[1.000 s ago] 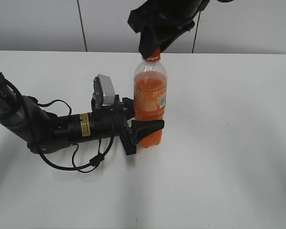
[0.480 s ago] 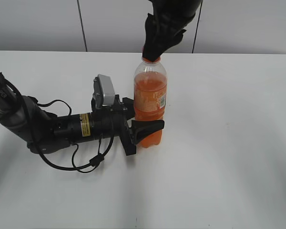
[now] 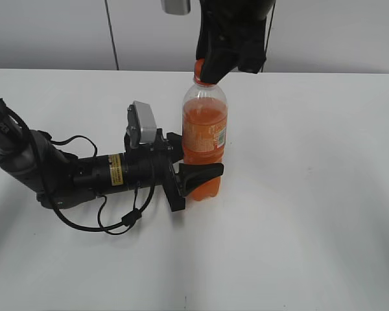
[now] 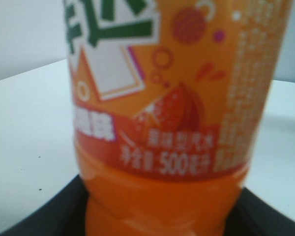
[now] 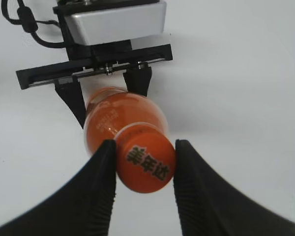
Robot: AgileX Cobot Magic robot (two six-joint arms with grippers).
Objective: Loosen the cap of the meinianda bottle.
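Note:
The meinianda bottle point(image 3: 204, 129) stands upright on the white table point(image 3: 311, 194), with orange liquid and an orange label. My left gripper point(image 3: 196, 173) lies low on the table and is shut on the bottle's lower body; the left wrist view shows the label point(image 4: 162, 123) close up, with the black jaws point(image 4: 162, 219) at both sides. My right gripper point(image 3: 214, 65) comes down from above and is shut on the orange cap point(image 3: 198, 65). In the right wrist view its two black fingers point(image 5: 144, 164) press both sides of the cap point(image 5: 145, 162), which has dark print on top.
The left arm with its cables point(image 3: 84, 175) lies across the table's left side. A grey wall point(image 3: 52, 32) runs behind the table's far edge. In the right wrist view the left gripper point(image 5: 105, 91) and its silver camera housing point(image 5: 113, 22) show beyond the bottle.
My right gripper has turned about the cap while staying on it; its wrist now stands more upright over the bottle. The bottle and left gripper have not moved.

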